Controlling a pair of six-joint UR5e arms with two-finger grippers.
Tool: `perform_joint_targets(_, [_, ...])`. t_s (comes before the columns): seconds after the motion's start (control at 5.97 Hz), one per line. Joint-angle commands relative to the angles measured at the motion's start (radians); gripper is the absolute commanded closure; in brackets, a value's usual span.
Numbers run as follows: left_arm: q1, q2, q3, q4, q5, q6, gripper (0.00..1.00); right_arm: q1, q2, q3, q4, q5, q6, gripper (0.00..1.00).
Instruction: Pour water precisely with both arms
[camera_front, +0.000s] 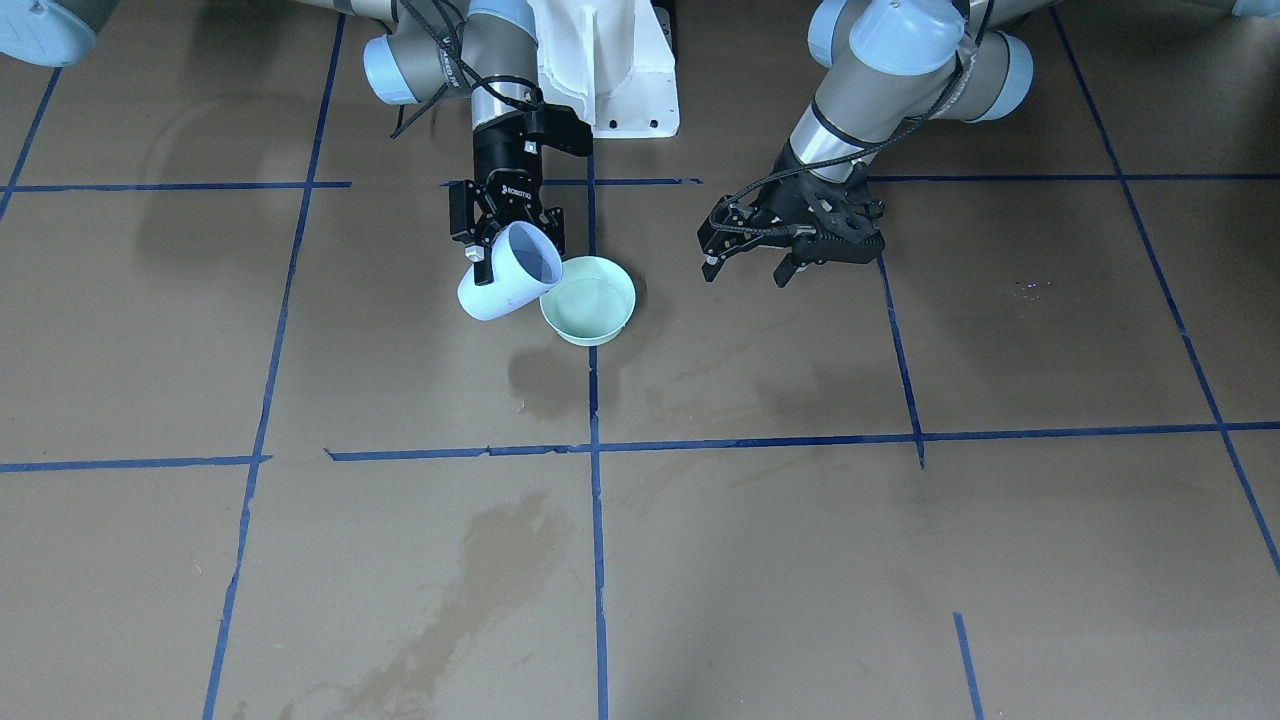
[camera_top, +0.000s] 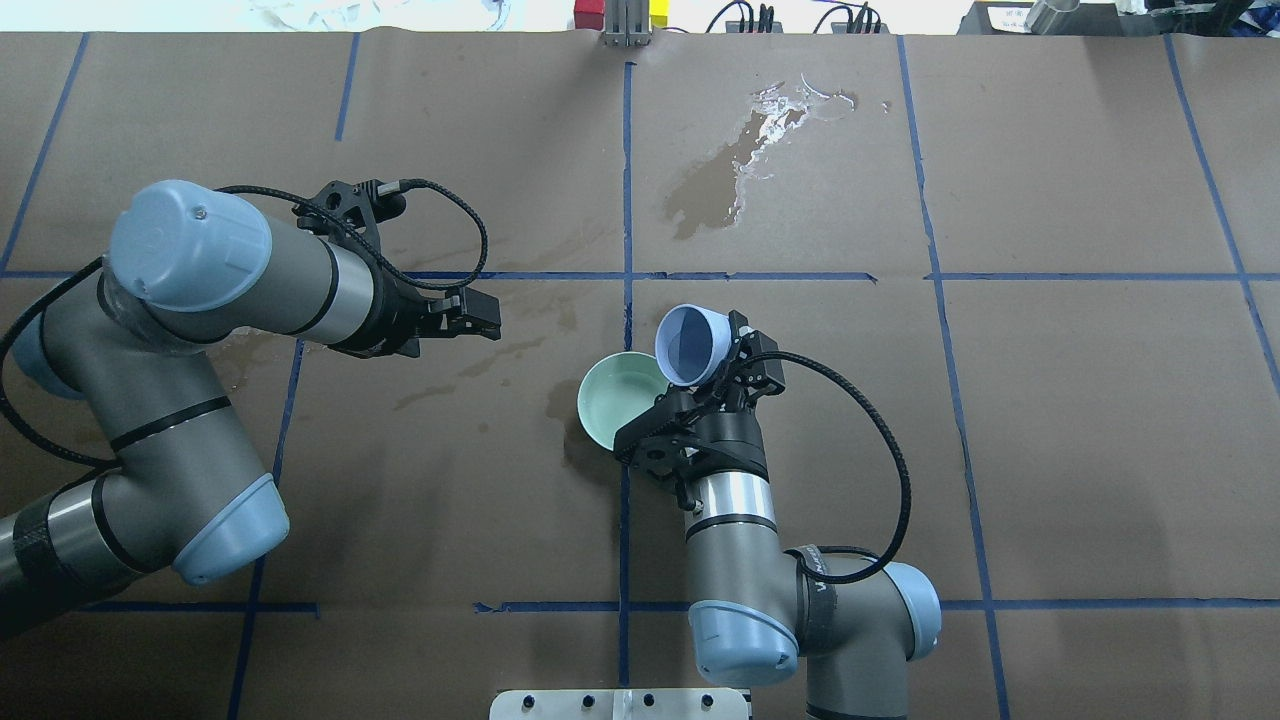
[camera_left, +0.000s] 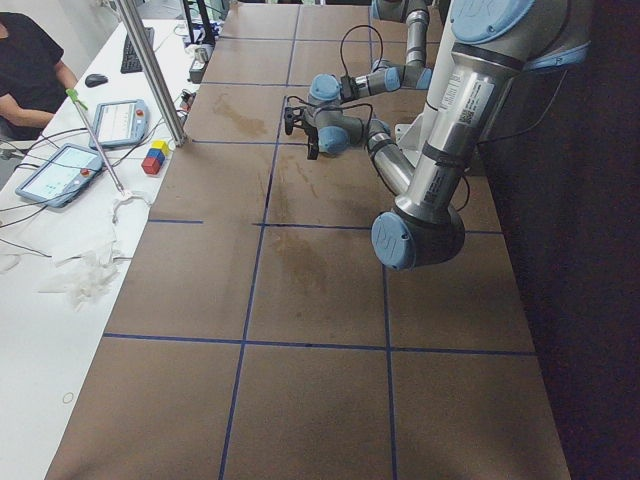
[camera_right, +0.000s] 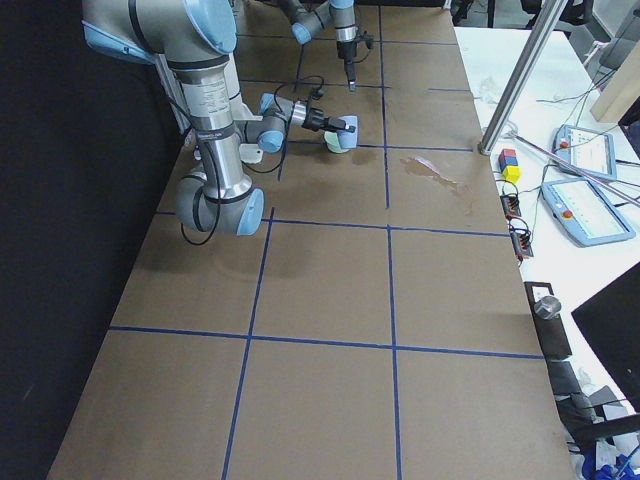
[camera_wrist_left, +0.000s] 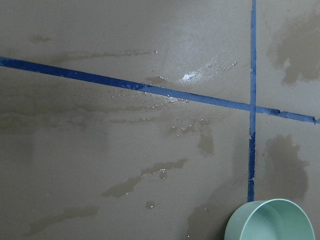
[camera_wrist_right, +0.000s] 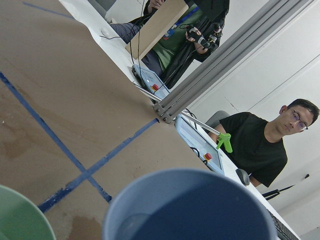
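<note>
Clearly the pouring is in hand: the right gripper (camera_front: 505, 238) pinches a pale lavender plastic cup (camera_front: 508, 275), tilted over the mint-green round bowl (camera_front: 588, 336) from its 2 o'clock, seen from overhead. No water shows yet inside the bowl. The left gripper (camera_front: 748, 270), spread and empty, hovers at 10 o'clock. I judge that the next move needs a slow, steady tilt

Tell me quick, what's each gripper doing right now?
Left gripper: open, empty.
Right gripper: shut on the blue cup, tilted toward the green bowl.
</note>
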Motion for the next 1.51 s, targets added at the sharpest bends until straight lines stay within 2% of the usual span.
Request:
perform_joint_targets(0.0, [0.000,0.000,-0.006,0.000,0.000,0.000,0.00,0.001,0.001,0.003,-0.137,-0.026,-0.042,0.85])
perform_joint_targets(0.5, [0.000,0.005,-0.014,0.002,0.000,-0.003,0.00,0.001,0.001,0.007,-0.164,-0.075,-0.220,0.86])
perform_joint_targets(1.34, [0.000,0.005,-0.014,0.002,0.000,-0.020,0.00,-0.015,0.004,0.003,-0.167,-0.112,-0.277,0.86])
